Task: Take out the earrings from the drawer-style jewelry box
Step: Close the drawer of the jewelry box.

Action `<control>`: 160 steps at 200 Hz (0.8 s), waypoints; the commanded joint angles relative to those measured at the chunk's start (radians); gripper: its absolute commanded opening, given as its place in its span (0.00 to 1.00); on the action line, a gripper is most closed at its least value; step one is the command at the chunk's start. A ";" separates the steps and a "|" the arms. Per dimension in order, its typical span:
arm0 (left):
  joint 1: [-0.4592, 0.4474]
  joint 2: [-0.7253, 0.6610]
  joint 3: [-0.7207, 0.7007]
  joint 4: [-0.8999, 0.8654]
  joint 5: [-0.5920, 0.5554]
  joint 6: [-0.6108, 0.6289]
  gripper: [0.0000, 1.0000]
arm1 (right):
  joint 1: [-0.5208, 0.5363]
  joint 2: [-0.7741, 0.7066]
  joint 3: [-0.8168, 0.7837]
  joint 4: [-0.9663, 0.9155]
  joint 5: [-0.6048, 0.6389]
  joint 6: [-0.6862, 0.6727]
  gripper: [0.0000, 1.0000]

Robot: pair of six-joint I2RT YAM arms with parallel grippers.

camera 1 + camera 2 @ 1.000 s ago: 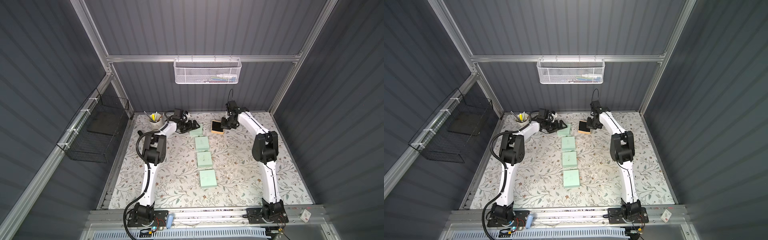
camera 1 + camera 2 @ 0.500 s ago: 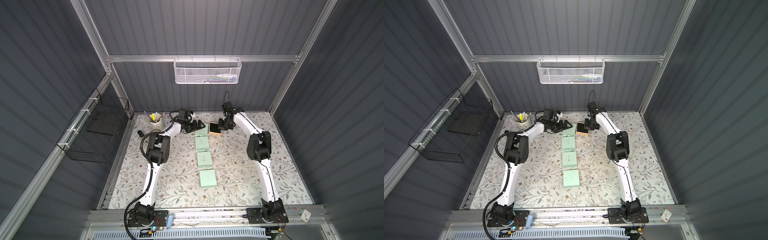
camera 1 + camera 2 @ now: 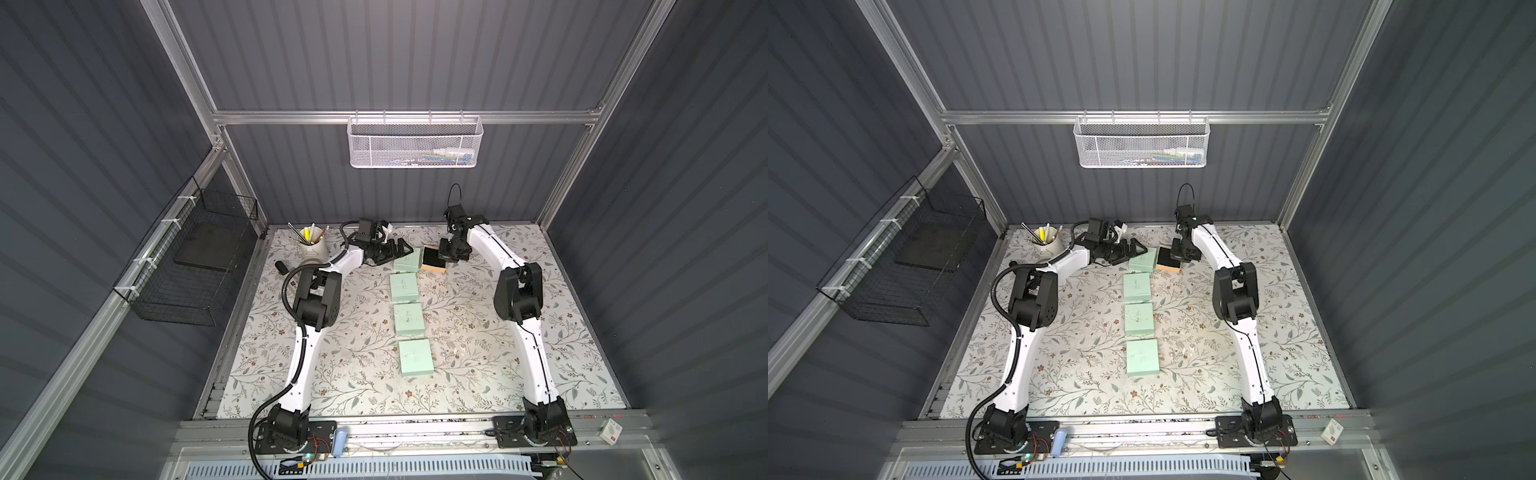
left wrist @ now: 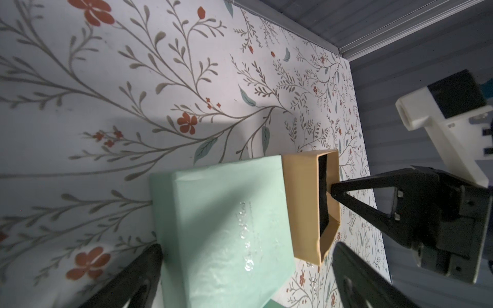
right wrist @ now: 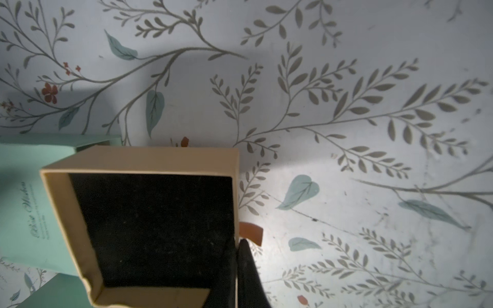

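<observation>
The jewelry box's mint-green sleeve (image 3: pixel 406 260) (image 3: pixel 1143 259) (image 4: pixel 221 221) lies at the far end of a row of boxes. Its tan drawer (image 3: pixel 434 269) (image 3: pixel 1168 269) (image 4: pixel 301 192) (image 5: pixel 160 160), lined in black, sits out of the sleeve, just to its right. My right gripper (image 5: pixel 237 248) (image 3: pixel 446 255) is shut on the drawer's wall, one finger inside and one outside. The left gripper (image 4: pixel 246 245) (image 3: pixel 401 249) stands open astride the sleeve. No earrings show on the black lining. Two tiny silvery dots (image 4: pixel 310 264) that may be the earrings lie on the cloth by the drawer's corner.
Three more mint boxes (image 3: pixel 409 318) run toward the front in a line. A white cup of pens (image 3: pixel 311 249) stands at the back left. The back wall is close behind both grippers. A brown pull tab (image 5: pixel 250 233) sticks out from the drawer beside my right fingers.
The left gripper has moved right, still astride the sleeve, which has moved with it. The right gripper still holds the drawer in about the same place, and its elbow has swung inward.
</observation>
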 commanded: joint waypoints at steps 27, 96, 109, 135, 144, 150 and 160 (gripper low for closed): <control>-0.017 0.017 -0.014 0.024 0.047 -0.006 0.99 | -0.001 0.024 -0.019 -0.024 0.053 0.021 0.00; -0.033 0.031 0.001 0.030 0.075 -0.010 0.99 | -0.002 0.061 0.007 -0.037 0.061 0.043 0.00; -0.033 0.031 -0.002 0.038 0.076 -0.010 0.99 | -0.003 0.068 0.011 -0.045 0.061 0.046 0.00; -0.033 0.038 -0.002 0.045 0.082 -0.018 0.99 | -0.001 0.068 0.013 -0.055 0.065 0.051 0.00; -0.033 0.039 -0.002 0.048 0.085 -0.022 0.99 | 0.002 0.065 0.009 -0.061 0.081 0.051 0.00; -0.033 0.038 -0.004 0.050 0.087 -0.023 0.99 | 0.004 0.064 0.009 -0.062 0.090 0.049 0.00; -0.033 0.037 -0.005 0.057 0.089 -0.026 0.99 | 0.003 0.061 0.008 -0.066 0.095 0.048 0.00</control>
